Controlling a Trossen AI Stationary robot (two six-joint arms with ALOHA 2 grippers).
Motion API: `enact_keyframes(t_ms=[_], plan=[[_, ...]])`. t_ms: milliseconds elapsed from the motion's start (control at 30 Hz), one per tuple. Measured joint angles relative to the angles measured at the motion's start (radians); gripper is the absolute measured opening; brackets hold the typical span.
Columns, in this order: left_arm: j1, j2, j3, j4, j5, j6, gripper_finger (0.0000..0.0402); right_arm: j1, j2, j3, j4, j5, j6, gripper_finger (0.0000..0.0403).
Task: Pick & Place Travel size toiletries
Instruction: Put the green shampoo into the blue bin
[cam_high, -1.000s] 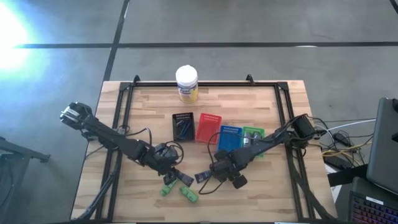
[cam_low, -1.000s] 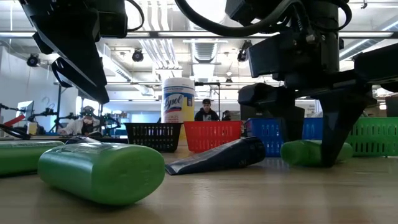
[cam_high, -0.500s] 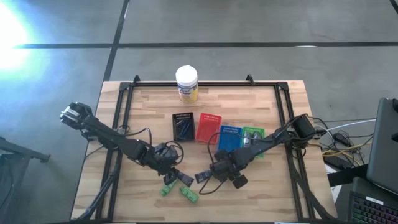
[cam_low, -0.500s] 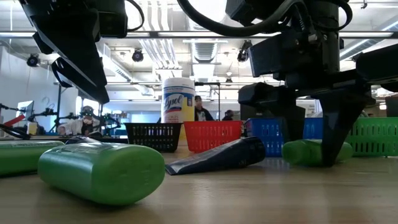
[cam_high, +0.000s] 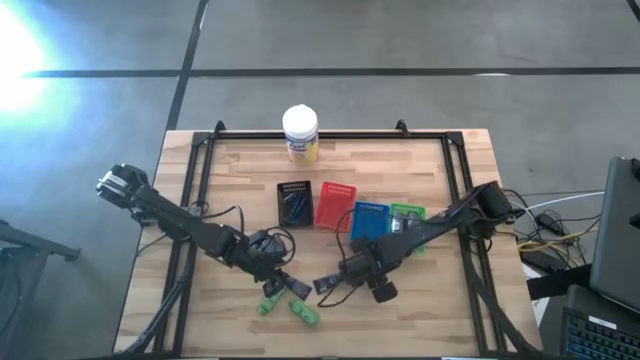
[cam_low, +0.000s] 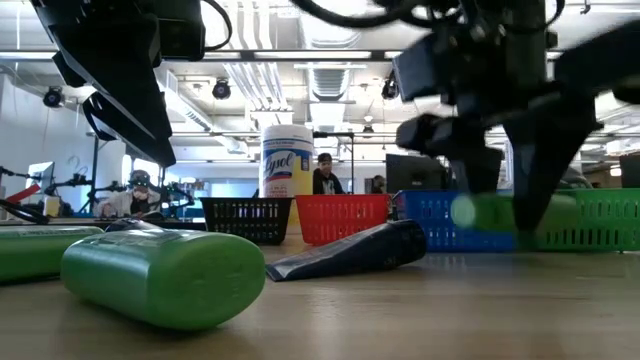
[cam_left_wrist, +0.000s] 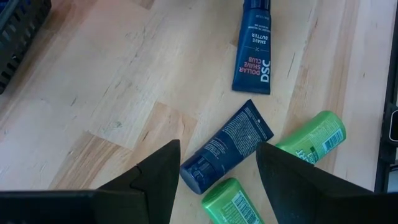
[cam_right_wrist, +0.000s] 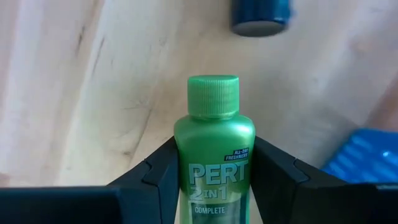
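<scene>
Lifted clear of the table since the earlier frames, the green Pert bottle now hangs in front of the blue tray, clamped between the closed-in jaws of the right gripper; the pick looks done, placement remains. Nearer than that tray, the left gripper hovers with jaws apart, holding nothing, over a navy tube and green bottles. Motion blur obscures the low-view grip, and the tray contents are too small to tell.

A glossy green plastic bottle hangs over the pale, matt, grained wood table.
</scene>
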Motion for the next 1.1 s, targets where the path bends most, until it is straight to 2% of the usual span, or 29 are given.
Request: enact_keyframes(t_ms=[233, 467, 633, 833, 1100], plan=[[0.0, 0.0, 0.0, 0.003, 0.0, 0.0, 0.0216, -0.046, -0.12, 0.001, 0.002, 0.014, 0.307, 0.015], [0.0, 0.0, 0.0, 0.002, 0.0, 0.0, 0.0216, -0.197, -0.247, 0.001, 0.004, 0.073, 0.655, 0.0147], [0.0, 0.0, 0.0, 0.002, 0.0, 0.0, 0.0216, -0.306, -0.29, -0.001, 0.002, 0.099, 0.853, 0.0147], [0.0, 0.0, 0.0, 0.002, 0.0, 0.0, 0.0216, -0.355, -0.273, -0.002, 0.048, 0.222, 0.952, 0.0148], [0.0, 0.0, 0.0, 0.001, 0.0, 0.0, 0.0216, -0.363, -0.213, -0.003, 0.098, 0.207, 0.986, 0.0147]])
